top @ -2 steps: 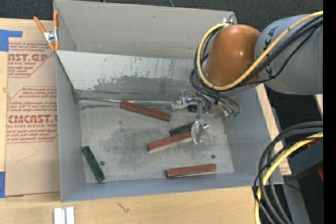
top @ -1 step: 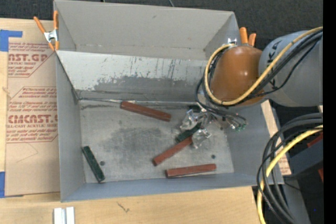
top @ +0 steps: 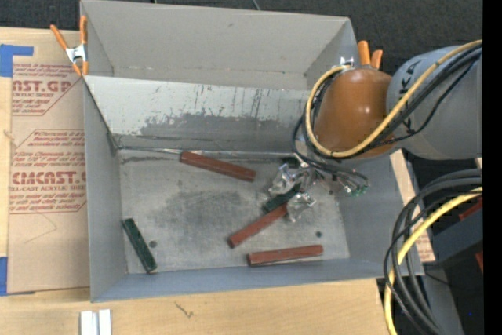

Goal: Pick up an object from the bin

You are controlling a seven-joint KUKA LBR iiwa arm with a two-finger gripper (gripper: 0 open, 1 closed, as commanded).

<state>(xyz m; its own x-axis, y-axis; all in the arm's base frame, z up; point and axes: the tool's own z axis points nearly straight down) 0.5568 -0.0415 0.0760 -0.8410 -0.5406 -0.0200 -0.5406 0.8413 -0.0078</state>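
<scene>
My gripper is low over the right half of the bin floor, under the orange dome at the wrist. A short dark green stick lies right at its lower left side, partly hidden by it. A red-brown stick runs on a slant from just under the gripper toward the lower left. Another red-brown stick lies flat near the front wall, below the gripper.
A third red-brown stick lies near the back wall, left of the gripper. A dark green stick rests in the front left corner. The arm and its cables cover the bin's right rim.
</scene>
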